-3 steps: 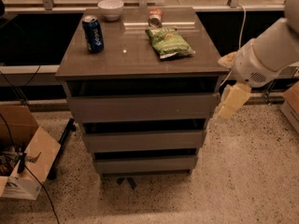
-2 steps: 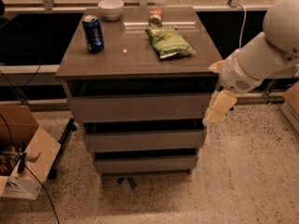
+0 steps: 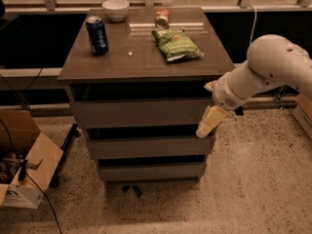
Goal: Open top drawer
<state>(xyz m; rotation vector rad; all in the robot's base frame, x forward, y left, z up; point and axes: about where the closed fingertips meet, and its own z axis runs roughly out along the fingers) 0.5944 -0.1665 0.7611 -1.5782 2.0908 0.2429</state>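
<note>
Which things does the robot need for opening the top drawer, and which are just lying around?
For the job: top drawer; hand, by its right end.
Just lying about: blue can, white bowl, green bag, cardboard box.

The gripper [image 3: 208, 122] hangs at the front right corner of the drawer cabinet [image 3: 122, 66], pointing down beside the right end of the top drawer [image 3: 139, 112]. On the cabinet's top stand a blue soda can [image 3: 97, 35] at the left and a white bowl [image 3: 116, 9] at the back, with a green snack bag [image 3: 176, 44] lying right of centre. An open cardboard box [image 3: 30, 165] sits on the floor left of the cabinet.
</note>
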